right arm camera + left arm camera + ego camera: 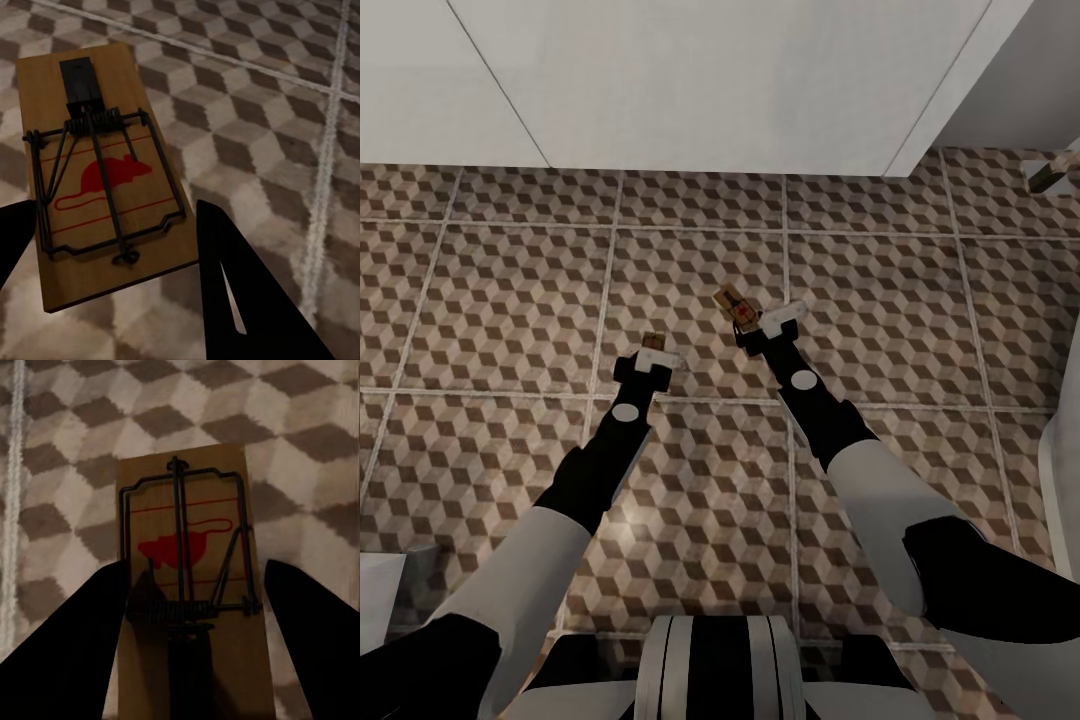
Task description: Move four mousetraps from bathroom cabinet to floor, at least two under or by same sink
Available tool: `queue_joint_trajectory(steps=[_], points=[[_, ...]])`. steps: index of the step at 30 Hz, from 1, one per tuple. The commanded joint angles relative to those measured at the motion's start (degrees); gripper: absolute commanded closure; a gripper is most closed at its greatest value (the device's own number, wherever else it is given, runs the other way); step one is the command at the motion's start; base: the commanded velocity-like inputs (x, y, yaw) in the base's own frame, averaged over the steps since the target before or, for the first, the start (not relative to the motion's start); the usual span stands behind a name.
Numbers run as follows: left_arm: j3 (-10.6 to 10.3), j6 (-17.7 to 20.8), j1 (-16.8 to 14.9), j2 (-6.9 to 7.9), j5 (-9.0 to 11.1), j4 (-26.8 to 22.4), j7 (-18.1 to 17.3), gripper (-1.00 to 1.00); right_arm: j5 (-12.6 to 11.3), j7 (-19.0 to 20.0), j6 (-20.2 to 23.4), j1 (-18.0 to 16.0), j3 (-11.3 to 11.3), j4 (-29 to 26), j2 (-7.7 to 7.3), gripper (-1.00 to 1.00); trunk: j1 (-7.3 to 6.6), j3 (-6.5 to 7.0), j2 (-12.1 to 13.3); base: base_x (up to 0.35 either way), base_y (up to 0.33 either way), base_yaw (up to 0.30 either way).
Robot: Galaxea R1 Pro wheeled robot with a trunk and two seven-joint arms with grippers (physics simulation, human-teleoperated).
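I look down on the cube-patterned bathroom floor (510,300). My left gripper (650,355) hangs low over it, shut on a small brown wooden mousetrap (652,342). In the left wrist view that mousetrap (187,547), with a red mouse print and dark wire, sits between the two black fingers (75,645). My right gripper (755,328) is shut on a second mousetrap (732,302) that sticks out ahead of it. In the right wrist view this mousetrap (105,180) lies between the fingers (240,300), just above the tiles. The white sink vanity (710,80) spans the far side.
A white rounded fixture edge (1063,480) stands at the right, and a small pale object (1050,175) lies on the floor at the far right. A white corner (380,590) shows at the near left. Open tiles lie between the grippers and the vanity.
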Motion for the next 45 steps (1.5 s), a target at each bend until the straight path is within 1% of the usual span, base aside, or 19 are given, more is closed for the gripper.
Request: queue_joint_trajectory(steps=[1,6,19,28,36,42,45], points=[[-0.13,0.51,-0.05,0.01,-0.57,-1.02,0.24,1.00,0.20,0.11,-0.15,-0.02,-0.03,0.05,0.01,1.00,-0.01,-0.03,-0.01,0.000,0.000,0.000],[-0.07,0.46,-0.06,0.13,-0.53,-3.86,0.04,1.00,0.21,0.11,-0.15,0.08,-0.03,0.07,0.01,1.00,-0.01,-0.03,-0.01,0.000,0.000,0.000],[-0.41,0.03,-0.09,0.47,-0.59,-4.74,-0.02,1.00,0.19,0.13,-0.16,0.35,-0.03,0.39,0.01,1.00,-0.01,-0.03,-0.01,0.000,0.000,0.000],[-0.55,0.31,-0.06,0.45,-0.54,-7.97,0.02,1.00,0.25,0.04,-0.50,0.31,-0.22,10.12,0.01,1.00,-0.01,-0.03,-0.01,0.000,0.000,0.000],[-0.57,0.58,-0.06,0.46,-0.52,-9.65,0.13,1.00,0.21,0.01,-0.60,0.31,-0.36,12.30,0.01,1.00,-0.01,-0.03,-0.01,0.000,0.000,0.000],[-0.65,0.63,-0.06,0.44,-0.48,-10.11,0.15,1.00,0.16,-0.05,-3.63,0.31,-0.44,12.55,0.01,1.00,-0.01,-0.03,-0.01,0.000,0.000,0.000],[-0.66,0.64,-0.06,0.44,-0.45,-9.91,0.12,1.00,0.09,-0.01,-4.28,0.31,-0.52,12.14,0.01,1.00,-0.01,-0.03,-0.01,0.000,0.000,0.000]])
